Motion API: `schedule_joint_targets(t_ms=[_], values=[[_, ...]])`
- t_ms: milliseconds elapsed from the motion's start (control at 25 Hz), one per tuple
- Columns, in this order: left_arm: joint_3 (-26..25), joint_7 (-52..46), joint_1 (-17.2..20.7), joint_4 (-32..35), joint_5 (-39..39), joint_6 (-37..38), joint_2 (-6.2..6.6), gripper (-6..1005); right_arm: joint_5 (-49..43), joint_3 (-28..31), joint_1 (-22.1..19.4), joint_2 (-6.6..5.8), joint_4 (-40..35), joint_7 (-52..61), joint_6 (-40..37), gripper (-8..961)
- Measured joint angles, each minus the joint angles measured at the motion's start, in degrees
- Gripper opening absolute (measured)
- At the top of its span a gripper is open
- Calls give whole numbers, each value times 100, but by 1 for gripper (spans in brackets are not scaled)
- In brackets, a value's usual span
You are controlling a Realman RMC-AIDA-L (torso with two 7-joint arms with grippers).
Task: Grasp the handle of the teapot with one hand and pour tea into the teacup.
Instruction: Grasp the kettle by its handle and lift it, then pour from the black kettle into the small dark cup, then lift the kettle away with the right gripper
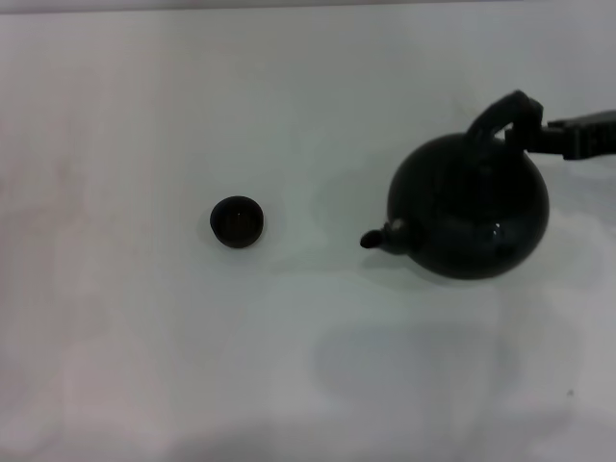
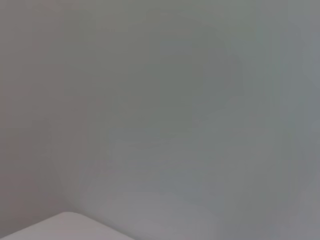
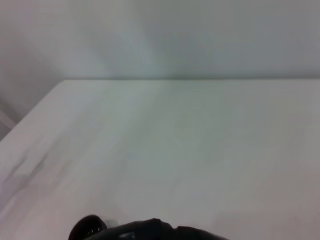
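The teapot hangs above the white table, well right of the teacup, the right gripper clamped on its arched handle. Its bulbous, glossy body looks heavy; the handle's crown seems the safest hold.

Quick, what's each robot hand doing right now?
Left gripper: not in view.
Right gripper: at the teapot's handle, seemingly closed on it; the teapot casts a separate shadow, so it appears lifted.

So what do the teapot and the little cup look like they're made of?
The teapot looks like glazed ceramic or enamelled metal: a black body with small bright highlights. The teacup looks like dark glazed ceramic with small glints, though wood can't be ruled out.
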Motion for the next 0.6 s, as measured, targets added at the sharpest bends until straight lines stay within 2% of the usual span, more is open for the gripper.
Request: schedule_joint_targets(t_ms=[240, 600], values=[[0, 0, -4, 0, 0, -4, 0, 862, 11, -190, 370, -2, -38, 16, 43, 219], [1, -16, -55, -16, 35, -46, 0, 862, 55, -935, 934, -2, -80, 4, 636, 215]])
